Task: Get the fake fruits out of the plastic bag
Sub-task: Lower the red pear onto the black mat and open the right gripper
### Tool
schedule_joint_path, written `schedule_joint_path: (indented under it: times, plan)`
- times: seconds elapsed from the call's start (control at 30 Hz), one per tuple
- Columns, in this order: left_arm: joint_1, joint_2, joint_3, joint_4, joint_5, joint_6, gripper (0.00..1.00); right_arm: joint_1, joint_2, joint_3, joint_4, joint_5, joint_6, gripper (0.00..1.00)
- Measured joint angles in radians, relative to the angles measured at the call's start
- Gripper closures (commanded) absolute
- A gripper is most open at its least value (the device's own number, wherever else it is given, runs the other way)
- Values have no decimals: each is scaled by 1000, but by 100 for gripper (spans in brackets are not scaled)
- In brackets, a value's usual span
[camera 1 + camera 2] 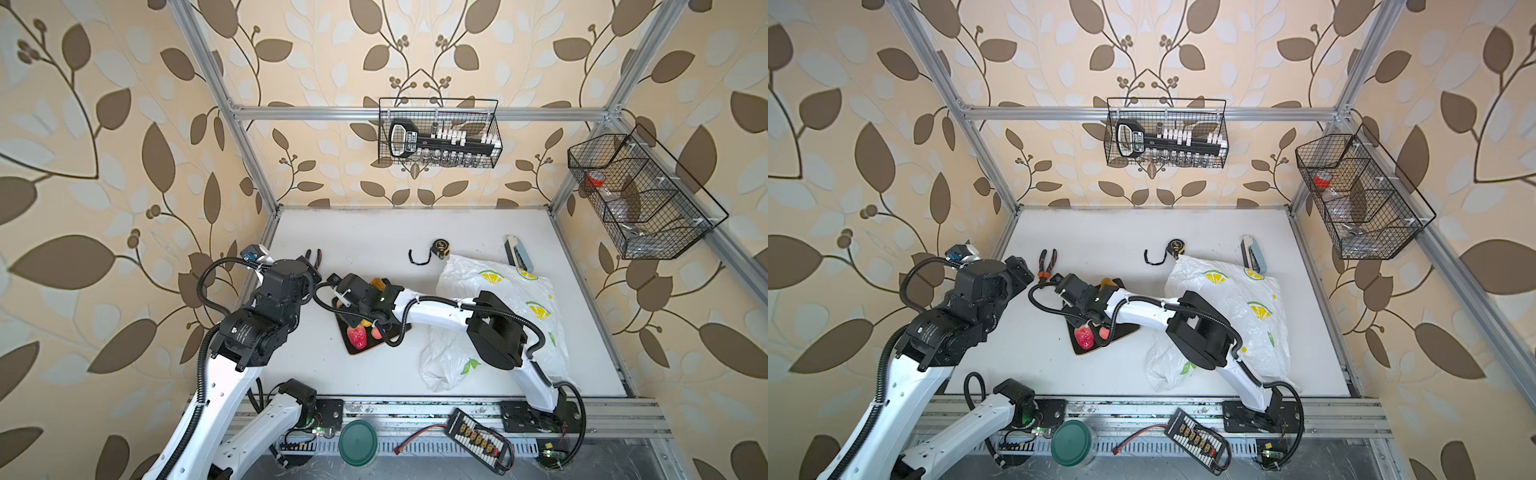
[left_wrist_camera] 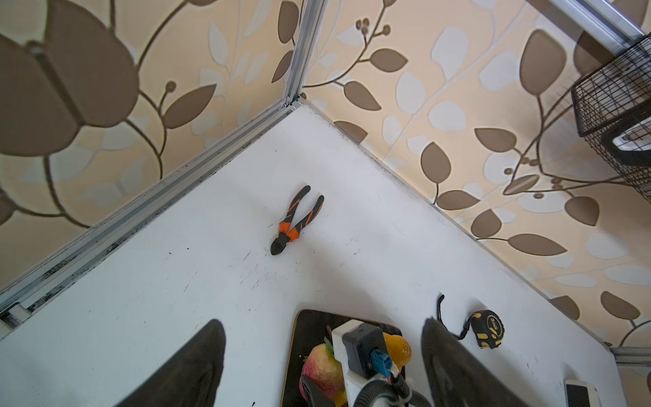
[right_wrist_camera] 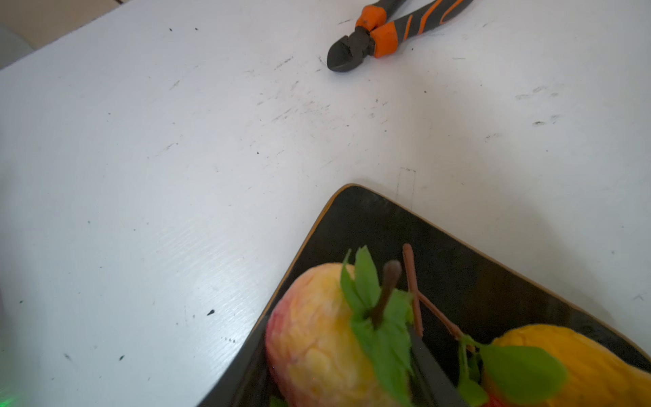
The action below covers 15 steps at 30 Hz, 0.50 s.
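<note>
My right gripper reaches across the middle and is shut on a yellow-pink fake fruit with green leaves, low over a black tray. A dark finger shows on each side of the fruit. On the tray also lie a red strawberry, a small pink fruit and an orange-yellow fruit. The plastic bag, white with lemon prints, lies crumpled on the right under the right arm. My left gripper hangs open and empty at the left, beside the tray.
Orange-handled pliers lie near the back left corner. A tape measure and a grey stapler-like device lie at the back by the bag. Wire baskets hang on the back and right walls.
</note>
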Motion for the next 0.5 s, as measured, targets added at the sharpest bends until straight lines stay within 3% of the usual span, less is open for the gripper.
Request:
schedule_joint_path:
  times: [0.23,0.5]
  plan:
    - [0,0,-19,-1,1,-2,14,3,7,0,-2,28,-8,34]
    - [0,0,-19,0,2,-8,14,4,-1,0,-4,35,-3,27]
